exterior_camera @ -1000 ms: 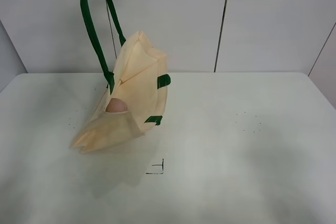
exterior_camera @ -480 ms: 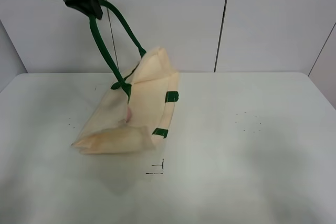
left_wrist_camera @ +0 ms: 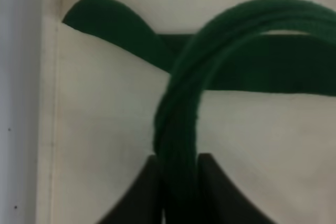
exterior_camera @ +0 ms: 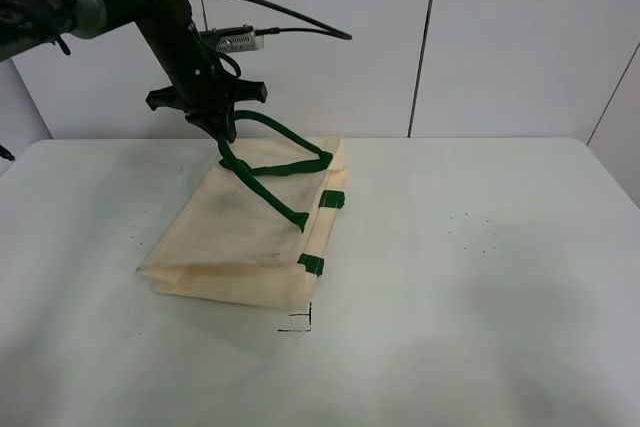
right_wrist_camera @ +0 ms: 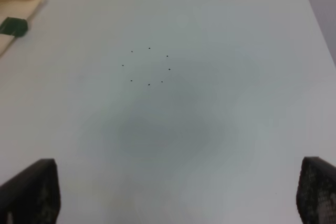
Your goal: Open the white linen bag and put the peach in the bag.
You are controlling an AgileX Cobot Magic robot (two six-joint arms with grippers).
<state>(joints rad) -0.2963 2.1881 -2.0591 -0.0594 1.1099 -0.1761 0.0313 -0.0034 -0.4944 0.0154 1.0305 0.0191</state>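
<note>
The white linen bag (exterior_camera: pixel 245 237) lies nearly flat on the white table, left of centre, its dark green strap handles (exterior_camera: pixel 275 162) looping up from its far end. My left gripper (exterior_camera: pixel 224 130) is shut on the green handles just above the bag's far edge. In the left wrist view the two dark fingers (left_wrist_camera: pixel 134 195) pinch the handle (left_wrist_camera: pixel 178 129) over the cream fabric (left_wrist_camera: pixel 105 103). The peach is hidden; I cannot see it in any view. My right gripper (right_wrist_camera: pixel 178 205) is open and empty above bare table, its fingertips (right_wrist_camera: pixel 31 190) at the frame's corners.
A small black corner mark (exterior_camera: pixel 300 322) sits on the table in front of the bag. A ring of small dots (exterior_camera: pixel 475 232) marks the table at the right, also shown in the right wrist view (right_wrist_camera: pixel 148 66). A bag corner with a green tab (right_wrist_camera: pixel 13 24) shows there.
My left gripper has come down with the handles. The bag, hanging upright with the peach showing in its mouth a second ago, has collapsed flat and the peach is hidden.
</note>
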